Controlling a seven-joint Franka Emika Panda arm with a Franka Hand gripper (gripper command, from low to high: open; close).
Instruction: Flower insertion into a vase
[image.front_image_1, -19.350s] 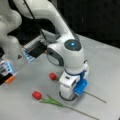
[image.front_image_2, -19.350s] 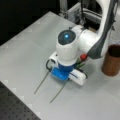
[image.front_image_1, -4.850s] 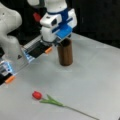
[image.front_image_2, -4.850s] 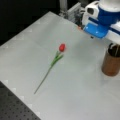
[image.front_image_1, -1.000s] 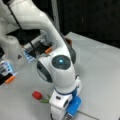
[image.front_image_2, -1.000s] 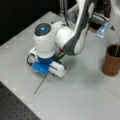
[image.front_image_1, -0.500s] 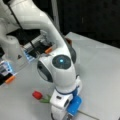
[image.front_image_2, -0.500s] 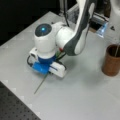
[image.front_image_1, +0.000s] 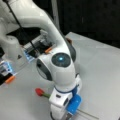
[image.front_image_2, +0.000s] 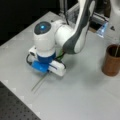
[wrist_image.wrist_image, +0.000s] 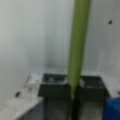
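I see a light grey table (image.front_image_1: 100, 65) (image.front_image_2: 82, 100) in both front views. A flower (image.front_image_1: 40, 92) lies flat on it, red head toward a front view's left; its thin stem (image.front_image_2: 38, 83) (wrist_image.wrist_image: 77, 50) projects past the arm. The vase (image.front_image_2: 111, 60) stands upright on the table at a front view's right, well apart from the flower. A dark perforated surface (image.front_image_2: 15, 110) borders the table at a front view's bottom left.

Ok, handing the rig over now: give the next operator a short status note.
Gripper: down at the table, fingers shut on the flower stem.
Flower: lying on the table under the arm; red bloom sticks out on one side, stem end on the other.
Vase: upright at a front view's right, apart from the arm, a thin stem in it.
Left: this flower is not in the vase.
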